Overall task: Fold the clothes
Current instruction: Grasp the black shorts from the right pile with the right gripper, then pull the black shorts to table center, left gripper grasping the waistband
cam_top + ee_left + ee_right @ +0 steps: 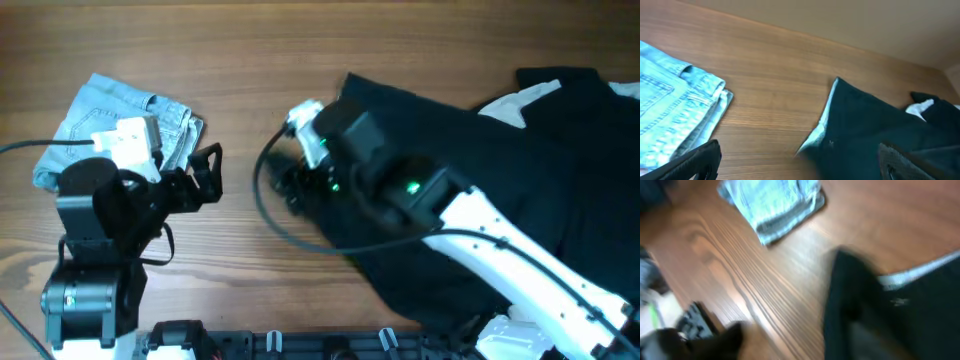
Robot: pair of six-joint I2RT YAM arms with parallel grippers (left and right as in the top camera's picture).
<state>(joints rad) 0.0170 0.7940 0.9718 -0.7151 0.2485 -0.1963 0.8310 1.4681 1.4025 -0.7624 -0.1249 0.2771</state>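
Observation:
The black shorts [470, 150] lie spread on the right half of the table, with a heap of black and off-white garments [560, 95] at their far right. My right gripper [288, 185] hangs over the shorts' left edge. In the blurred right wrist view its fingers [800, 342] are apart, and the black cloth's edge [880, 310] lies at the right finger. My left gripper [207, 175] is open and empty over bare wood. In the left wrist view its fingers [800, 167] are wide apart, and the shorts [875, 125] with their pale inner waistband are ahead on the right.
A folded light-blue denim garment [120, 125] lies at the far left beside the left arm; it also shows in the left wrist view [670, 115] and the right wrist view [772, 205]. A black cable [265, 195] loops from the right arm over the wood.

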